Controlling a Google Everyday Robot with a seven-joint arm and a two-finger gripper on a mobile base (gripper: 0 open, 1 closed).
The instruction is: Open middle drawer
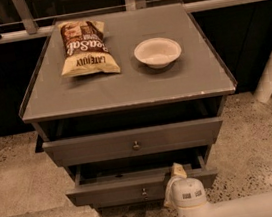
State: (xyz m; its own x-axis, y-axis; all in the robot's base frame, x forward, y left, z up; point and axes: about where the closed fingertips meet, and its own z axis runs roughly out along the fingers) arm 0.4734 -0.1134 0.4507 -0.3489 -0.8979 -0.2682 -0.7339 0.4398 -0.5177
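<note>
Cabinet top (138, 87) bears chip bag (85, 48), bowl (157, 52); hand (173, 178) below.

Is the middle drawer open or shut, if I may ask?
Partly open: the middle drawer front stands forward, dark interior showing behind; hand at its top edge.
</note>
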